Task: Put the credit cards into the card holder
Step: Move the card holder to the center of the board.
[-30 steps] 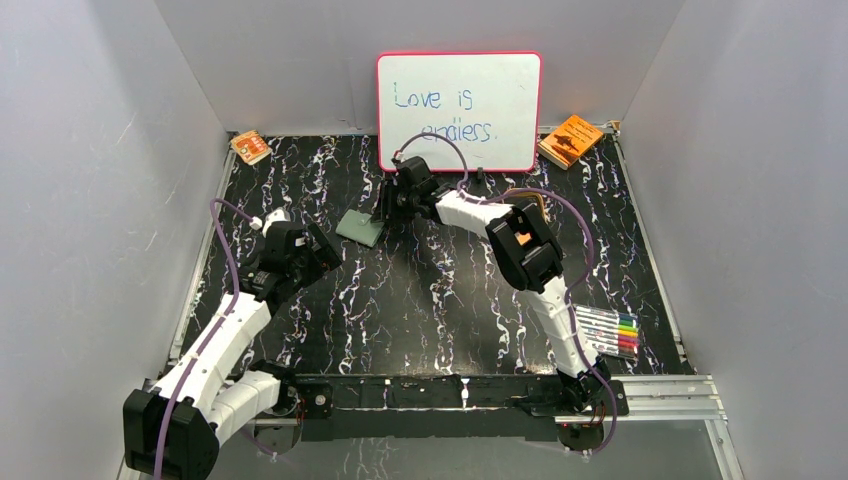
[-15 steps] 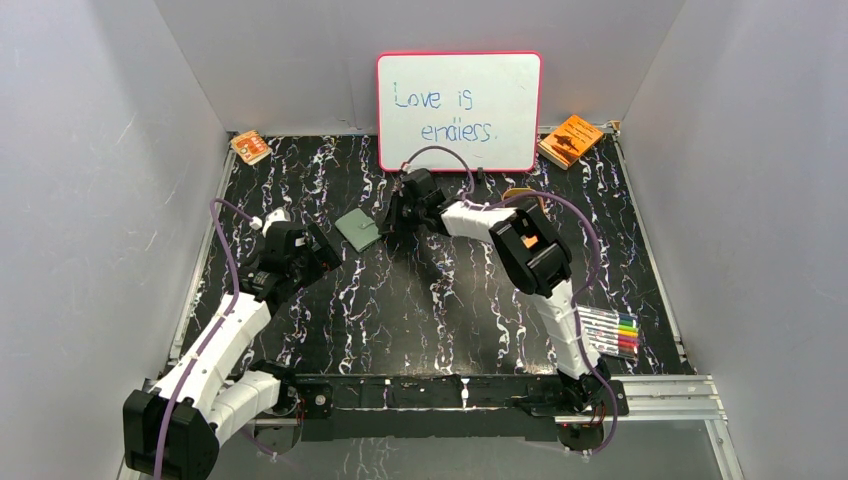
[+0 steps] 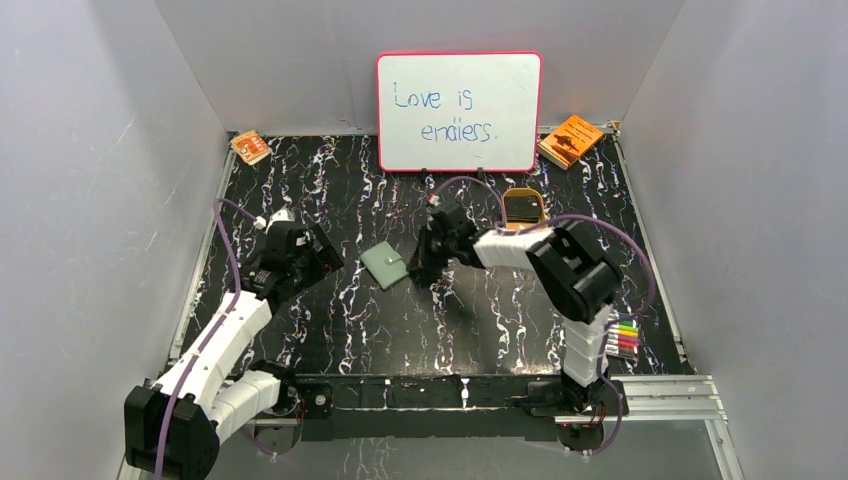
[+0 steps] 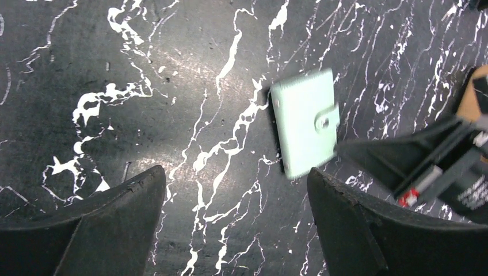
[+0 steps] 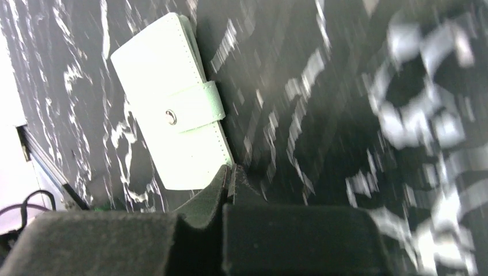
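Note:
The card holder (image 3: 384,266) is a pale grey-green sleeve fastened by a snap strap, over the black marbled table just left of centre. My right gripper (image 3: 411,268) is shut on its right-hand corner. In the right wrist view the closed fingertips (image 5: 231,172) meet at the lower corner of the holder (image 5: 167,121). My left gripper (image 3: 325,255) hovers to the holder's left, wide open and holding nothing. In the left wrist view the holder (image 4: 302,123) lies ahead of the open gripper (image 4: 236,178). I cannot pick out the credit cards.
A tan oval tray (image 3: 522,207) with something dark in it sits behind the right arm. A whiteboard (image 3: 458,110) leans on the back wall, with orange booklets at the back left (image 3: 251,147) and back right (image 3: 570,140). Coloured markers (image 3: 622,336) lie at the near right.
My right gripper has shut on the card holder and drawn it toward the table's middle. The tan tray is now uncovered. The left arm has barely moved.

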`<move>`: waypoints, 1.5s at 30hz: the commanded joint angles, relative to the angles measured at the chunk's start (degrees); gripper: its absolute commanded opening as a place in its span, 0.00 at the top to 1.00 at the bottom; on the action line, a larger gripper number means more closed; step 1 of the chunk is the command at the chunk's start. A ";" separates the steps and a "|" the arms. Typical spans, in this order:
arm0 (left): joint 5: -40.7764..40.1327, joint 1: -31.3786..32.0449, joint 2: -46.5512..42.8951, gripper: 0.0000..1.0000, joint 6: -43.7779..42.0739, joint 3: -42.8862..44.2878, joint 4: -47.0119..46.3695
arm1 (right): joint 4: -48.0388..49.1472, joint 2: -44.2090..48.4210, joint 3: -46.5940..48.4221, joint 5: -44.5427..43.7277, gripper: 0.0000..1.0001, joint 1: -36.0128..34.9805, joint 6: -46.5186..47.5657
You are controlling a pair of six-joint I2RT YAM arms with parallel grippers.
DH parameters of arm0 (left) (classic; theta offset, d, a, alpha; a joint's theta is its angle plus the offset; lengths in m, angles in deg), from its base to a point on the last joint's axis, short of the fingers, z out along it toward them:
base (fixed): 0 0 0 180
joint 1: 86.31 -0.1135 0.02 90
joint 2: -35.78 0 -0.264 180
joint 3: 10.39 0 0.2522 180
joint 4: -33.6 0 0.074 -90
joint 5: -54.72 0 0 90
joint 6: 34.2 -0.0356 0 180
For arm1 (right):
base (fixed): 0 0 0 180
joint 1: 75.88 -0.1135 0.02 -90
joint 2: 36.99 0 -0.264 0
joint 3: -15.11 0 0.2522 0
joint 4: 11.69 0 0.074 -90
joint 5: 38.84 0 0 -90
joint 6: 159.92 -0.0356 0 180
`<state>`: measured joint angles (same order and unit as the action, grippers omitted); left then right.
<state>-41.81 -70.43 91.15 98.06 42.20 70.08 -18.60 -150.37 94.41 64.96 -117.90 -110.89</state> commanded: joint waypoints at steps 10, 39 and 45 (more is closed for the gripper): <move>18.48 5.18 2.54 0.13 1.68 -6.71 -13.77 | -5.42 27.08 -23.31 -3.45 0.75 -1.94 -2.57; 13.51 18.40 29.86 0.49 8.52 -0.79 -19.75 | -4.91 22.20 -23.63 -1.19 0.81 -5.20 5.35; 13.05 18.40 32.58 0.58 6.68 1.97 -18.69 | -5.59 22.54 -24.16 -3.84 0.81 -7.37 3.34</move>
<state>-27.34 -52.07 121.97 107.33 42.83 47.72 -23.87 -128.99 71.09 64.11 -124.13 -106.36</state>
